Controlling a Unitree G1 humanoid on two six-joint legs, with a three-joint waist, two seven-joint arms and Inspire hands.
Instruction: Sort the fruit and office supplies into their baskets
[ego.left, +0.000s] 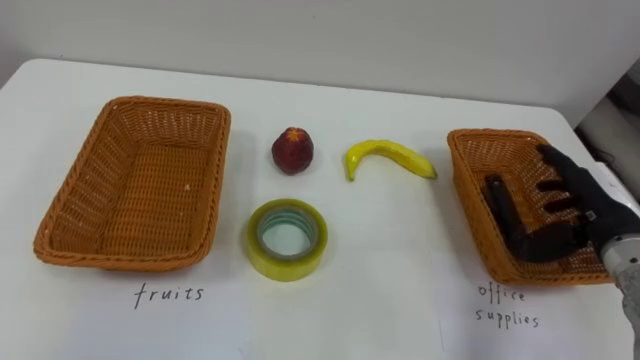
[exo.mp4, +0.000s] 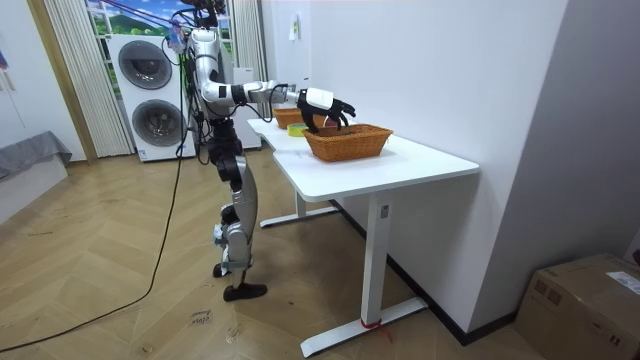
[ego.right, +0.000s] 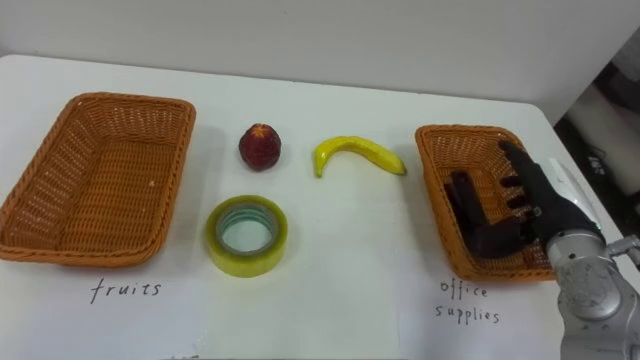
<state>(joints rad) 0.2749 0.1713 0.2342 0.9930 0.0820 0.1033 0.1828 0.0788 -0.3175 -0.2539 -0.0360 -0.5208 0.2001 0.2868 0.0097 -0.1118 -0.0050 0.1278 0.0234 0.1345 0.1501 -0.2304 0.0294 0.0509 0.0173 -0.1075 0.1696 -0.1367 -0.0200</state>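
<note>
1. Right hand hovers over the inside of the office-supplies basket, its fingers spread and relaxed, and it carries nothing
2. This basket stands at the robot's right on the worktop; I see a dark item in it, and the hand covers part of its floor
3. The banana lies just beside the basket's left rim, with its long axis running left to right; it is the thing nearest to the hand
4. The tape roll lies flat, farther left and closer to the robot, well apart from the hand; being the only office item left to sort, it is in my judgement the next target, so the hand must go left and back
5. The red fruit sits beyond the tape, near the fruits basket, which is empty
</note>
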